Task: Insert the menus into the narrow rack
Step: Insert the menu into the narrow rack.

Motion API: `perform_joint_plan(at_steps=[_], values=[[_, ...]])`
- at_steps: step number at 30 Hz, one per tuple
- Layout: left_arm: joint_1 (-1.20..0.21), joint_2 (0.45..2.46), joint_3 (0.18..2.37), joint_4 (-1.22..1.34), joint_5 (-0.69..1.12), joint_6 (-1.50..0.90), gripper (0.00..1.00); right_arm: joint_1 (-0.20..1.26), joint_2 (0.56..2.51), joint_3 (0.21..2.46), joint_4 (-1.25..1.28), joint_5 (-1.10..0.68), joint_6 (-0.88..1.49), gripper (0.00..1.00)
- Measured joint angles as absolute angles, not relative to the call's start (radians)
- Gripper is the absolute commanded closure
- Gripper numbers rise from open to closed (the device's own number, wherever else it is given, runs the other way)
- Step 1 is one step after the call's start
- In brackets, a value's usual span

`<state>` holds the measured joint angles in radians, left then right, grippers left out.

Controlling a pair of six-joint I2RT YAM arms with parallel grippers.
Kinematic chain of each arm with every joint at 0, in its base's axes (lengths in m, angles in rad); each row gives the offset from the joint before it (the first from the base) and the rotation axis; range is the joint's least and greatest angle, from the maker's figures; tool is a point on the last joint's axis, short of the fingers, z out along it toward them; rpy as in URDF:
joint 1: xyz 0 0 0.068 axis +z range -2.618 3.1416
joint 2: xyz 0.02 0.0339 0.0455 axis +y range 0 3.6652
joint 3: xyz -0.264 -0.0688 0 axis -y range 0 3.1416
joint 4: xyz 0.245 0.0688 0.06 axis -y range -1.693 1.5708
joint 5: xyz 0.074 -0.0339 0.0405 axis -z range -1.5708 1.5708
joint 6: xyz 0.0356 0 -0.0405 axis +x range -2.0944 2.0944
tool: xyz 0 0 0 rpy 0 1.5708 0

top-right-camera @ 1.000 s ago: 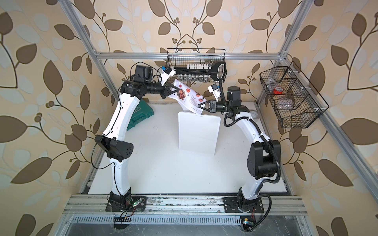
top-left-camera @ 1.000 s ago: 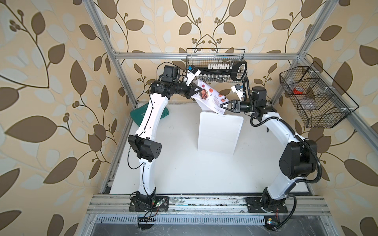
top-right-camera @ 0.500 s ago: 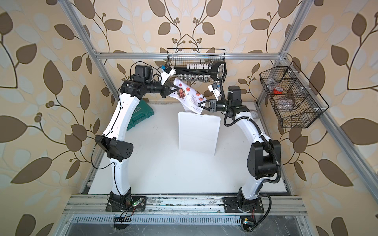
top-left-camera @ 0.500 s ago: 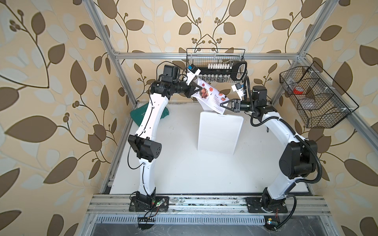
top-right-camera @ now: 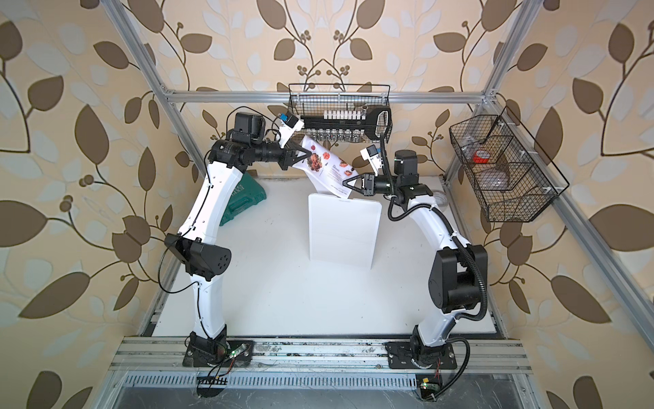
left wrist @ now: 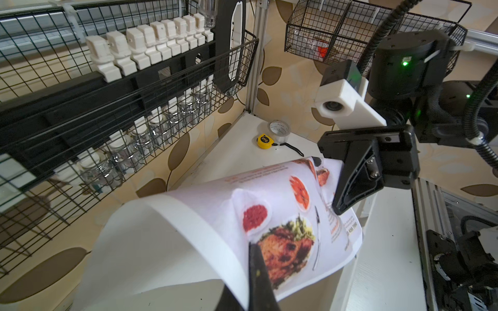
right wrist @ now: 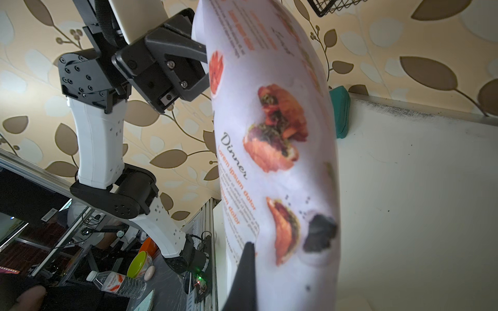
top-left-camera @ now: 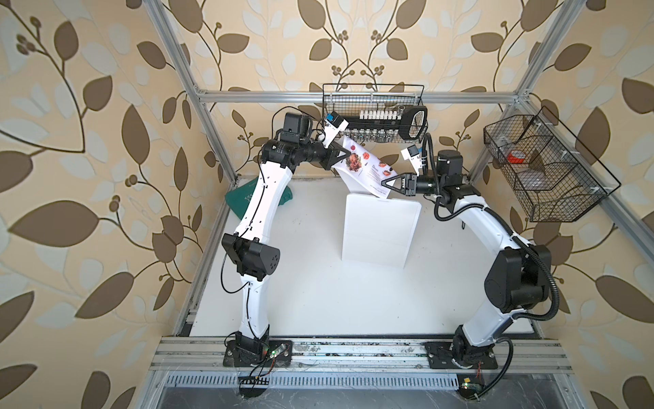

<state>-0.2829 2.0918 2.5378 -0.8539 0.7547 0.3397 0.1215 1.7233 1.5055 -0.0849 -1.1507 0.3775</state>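
Just above centre in both top views, the menu hangs bowed over the narrow rack (top-left-camera: 380,230), left gripper (top-left-camera: 349,155) and right gripper (top-left-camera: 383,183) each pinched tight on an edge. I'd draw it taut, square the lower edge to the rack's top, then lower straight.

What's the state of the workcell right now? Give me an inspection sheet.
Surface: white table, mostly bare.
Job's things: menu curled in the air, one corner near the top edge of the rack; not inserted.
Clutter: green case by the left arm; tape measure and tape roll in the far right corner.
Grippers: left gripper and right gripper both shut on the menu.
Cables: black hose loops along the right arm; thin cable along the left.
Surroundings: back wire basket; side wire basket; leaf wallpaper.
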Motion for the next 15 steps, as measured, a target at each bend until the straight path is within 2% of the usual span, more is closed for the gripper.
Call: perform_joint_plan(at_steps=[15], values=[[-0.29, 2.092, 2.528, -0.863, 0.747, 0.342, 1.0, 0.121, 1.695, 1.468, -0.088, -1.136, 0.364, 0.99]])
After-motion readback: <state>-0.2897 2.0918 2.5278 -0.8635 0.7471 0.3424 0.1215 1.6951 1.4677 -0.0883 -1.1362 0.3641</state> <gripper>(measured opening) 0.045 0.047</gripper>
